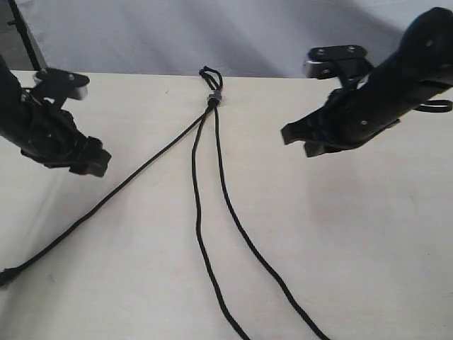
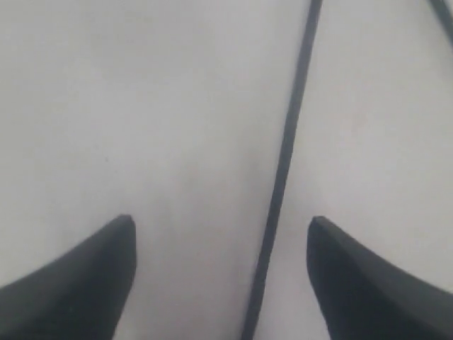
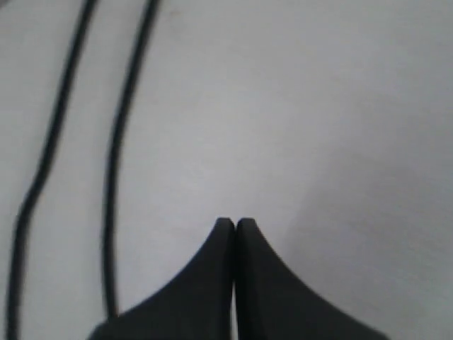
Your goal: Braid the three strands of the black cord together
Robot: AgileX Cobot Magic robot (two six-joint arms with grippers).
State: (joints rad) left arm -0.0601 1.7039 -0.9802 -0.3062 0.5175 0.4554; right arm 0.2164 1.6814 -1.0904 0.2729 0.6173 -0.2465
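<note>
The black cord lies on the pale table, its small loop point(image 1: 209, 74) and grey band point(image 1: 214, 97) at the far edge. From the band the three strands fan out unbraided: one point(image 1: 106, 198) runs to the near left, one point(image 1: 197, 212) goes down the middle and one point(image 1: 248, 241) to its right. My left gripper point(image 1: 95, 161) hovers by the left strand. Its jaws stand wide open point(image 2: 221, 223), and that strand point(image 2: 283, 163) passes loose on the table between the fingers. My right gripper point(image 1: 294, 138) hangs right of the cord, shut point(image 3: 235, 223) on nothing, with two strands point(image 3: 117, 156) off to its side.
The left strand ends near the table's near left edge point(image 1: 6, 276). A grey-white backdrop point(image 1: 233, 35) rises behind the table's far edge. The other two strands run off the near edge of the exterior view.
</note>
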